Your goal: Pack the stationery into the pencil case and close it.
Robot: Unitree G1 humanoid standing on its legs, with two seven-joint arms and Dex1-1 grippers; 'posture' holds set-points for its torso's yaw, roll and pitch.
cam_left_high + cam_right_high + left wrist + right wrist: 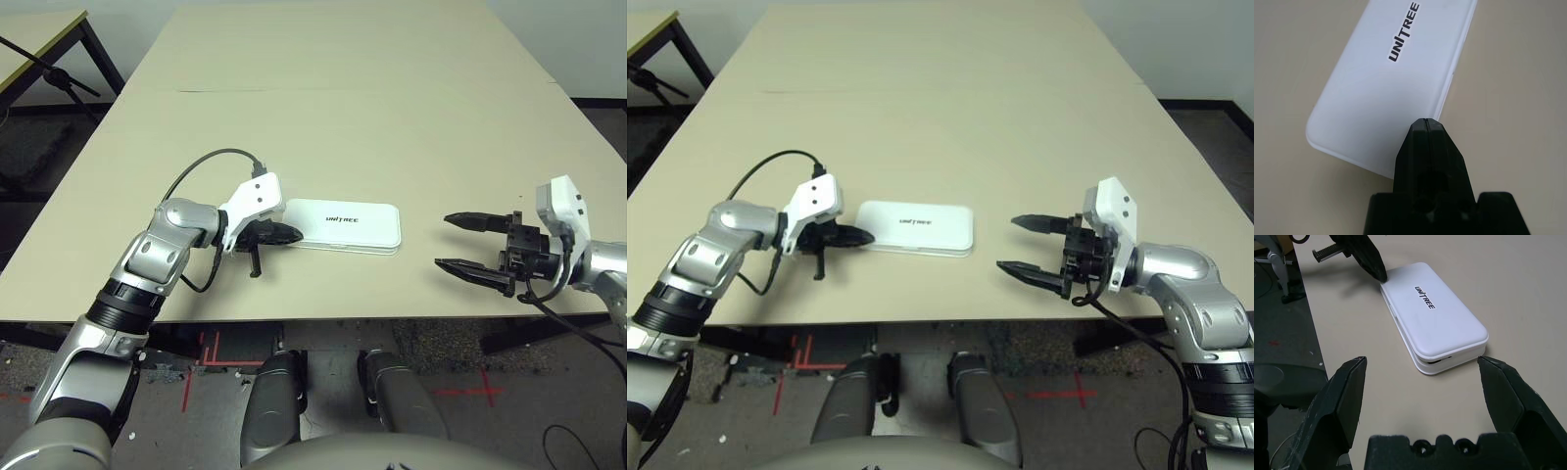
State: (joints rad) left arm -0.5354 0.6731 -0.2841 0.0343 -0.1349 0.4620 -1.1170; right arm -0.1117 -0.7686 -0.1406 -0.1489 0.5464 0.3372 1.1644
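The pencil case (348, 225) lies flat near the table's front edge, white, with its lid down and the dark UNITREE lettering facing up. My left gripper (294, 233) is shut with nothing in it, and its joined tips (1425, 122) rest at the case's left end, by the front corner. My right gripper (1006, 243) stands open a short way to the right of the case, apart from it, pointing at its right end (1449, 357). Nothing lies between its fingers (1347, 387). The stationery is hidden from view.
The beige table (372, 108) stretches far back behind the case. Its front edge (323, 315) runs just below both grippers. A black cable (201, 162) loops up from my left wrist. A second table (34, 34) stands off to the far left.
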